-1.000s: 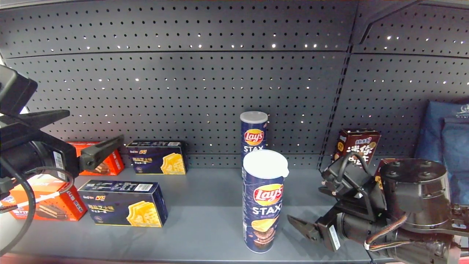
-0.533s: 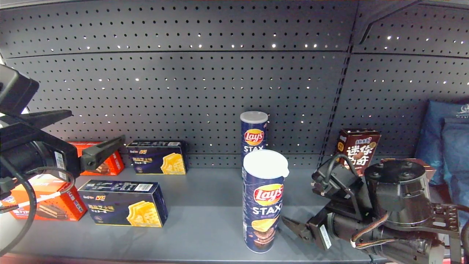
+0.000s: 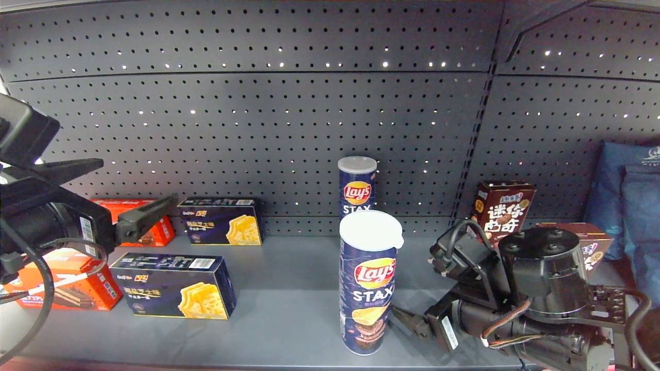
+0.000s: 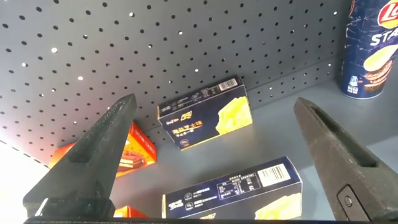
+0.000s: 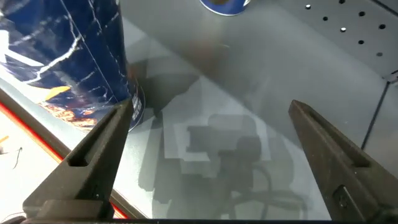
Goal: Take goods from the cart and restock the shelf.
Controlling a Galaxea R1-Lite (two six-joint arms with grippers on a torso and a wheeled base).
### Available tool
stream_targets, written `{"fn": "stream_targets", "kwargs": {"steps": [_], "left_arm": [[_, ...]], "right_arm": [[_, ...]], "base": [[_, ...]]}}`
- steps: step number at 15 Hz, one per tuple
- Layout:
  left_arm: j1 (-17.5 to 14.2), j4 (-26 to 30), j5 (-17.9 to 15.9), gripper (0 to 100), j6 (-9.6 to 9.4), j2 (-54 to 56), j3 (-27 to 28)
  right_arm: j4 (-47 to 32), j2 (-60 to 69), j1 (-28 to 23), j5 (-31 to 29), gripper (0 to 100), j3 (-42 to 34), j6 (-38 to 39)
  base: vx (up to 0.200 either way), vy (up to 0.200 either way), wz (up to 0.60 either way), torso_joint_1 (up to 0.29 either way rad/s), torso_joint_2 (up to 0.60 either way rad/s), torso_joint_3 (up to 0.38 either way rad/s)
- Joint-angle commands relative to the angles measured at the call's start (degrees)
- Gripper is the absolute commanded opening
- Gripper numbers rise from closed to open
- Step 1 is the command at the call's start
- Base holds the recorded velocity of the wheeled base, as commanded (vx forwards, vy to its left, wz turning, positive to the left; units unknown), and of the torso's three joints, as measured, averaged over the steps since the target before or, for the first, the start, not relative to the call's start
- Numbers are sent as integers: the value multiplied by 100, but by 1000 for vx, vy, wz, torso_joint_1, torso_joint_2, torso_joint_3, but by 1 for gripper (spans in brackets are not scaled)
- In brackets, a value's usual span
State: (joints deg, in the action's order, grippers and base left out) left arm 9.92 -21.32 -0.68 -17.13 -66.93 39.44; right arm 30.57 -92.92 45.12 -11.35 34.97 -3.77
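Two dark blue chips cans stand on the grey shelf (image 3: 289, 309). The front can (image 3: 368, 283) is near the shelf's edge and the back can (image 3: 357, 188) is against the pegboard. My right gripper (image 3: 407, 320) lies low on the shelf just right of the front can's base, open. In the right wrist view, one of its fingers (image 5: 93, 155) is right beside the front can (image 5: 68, 56), and the right gripper (image 5: 210, 109) has only bare shelf between its fingers. My left gripper (image 3: 135, 180) hangs open above the boxes at the left, holding nothing (image 4: 214, 102).
Two dark blue cracker boxes (image 3: 221, 220) (image 3: 175, 286) and two orange boxes (image 3: 154, 229) (image 3: 67, 283) lie at the shelf's left. Brown snack boxes (image 3: 502, 206) (image 3: 593, 245) and blue bags (image 3: 629, 196) stand at the right. A red strip edges the shelf front (image 5: 56, 140).
My right arm has slid left along the shelf until its fingertip is at the front can's base. The can has shifted slightly left. The left gripper has barely moved.
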Motion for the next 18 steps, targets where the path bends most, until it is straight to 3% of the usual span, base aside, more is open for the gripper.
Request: {"fn": "stream_targets", "kwargs": {"steps": [1, 7, 10, 11, 12, 15, 17, 18], "left_arm": [[1, -4, -2, 100, -1, -22, -15], [-8, 5, 7, 100, 8, 22, -85], [-87, 32, 16, 100, 34, 356, -200], [-140, 32, 16, 100, 87, 479, -270], [-324, 49, 24, 100, 315, 804, -454], [-773, 23, 42, 100, 772, 1630, -964], [-773, 58, 95, 100, 825, 2448, -1579], [-764, 75, 77, 100, 816, 3019, -2045]], "right_arm": [[1, -16, 6, 1, 100, 9, -1], [1, 643, -73, -43, 100, -114, 16], [36, 1698, -530, -60, 100, -131, 16], [54, 1944, -653, -60, 100, -175, 25], [63, 2533, -1119, -60, 100, -342, 16], [28, 3965, -2684, -25, 100, -1045, 34], [-104, 4941, -2903, -298, 100, -1634, 34], [-342, 5504, -2903, -711, 100, -2003, -1]], "base": [[0, 0, 0, 0, 0, 0], [0, 0, 0, 0, 0, 0], [0, 0, 0, 0, 0, 0], [0, 0, 0, 0, 0, 0], [0, 0, 0, 0, 0, 0], [0, 0, 0, 0, 0, 0], [0, 0, 0, 0, 0, 0], [0, 0, 0, 0, 0, 0]]}}
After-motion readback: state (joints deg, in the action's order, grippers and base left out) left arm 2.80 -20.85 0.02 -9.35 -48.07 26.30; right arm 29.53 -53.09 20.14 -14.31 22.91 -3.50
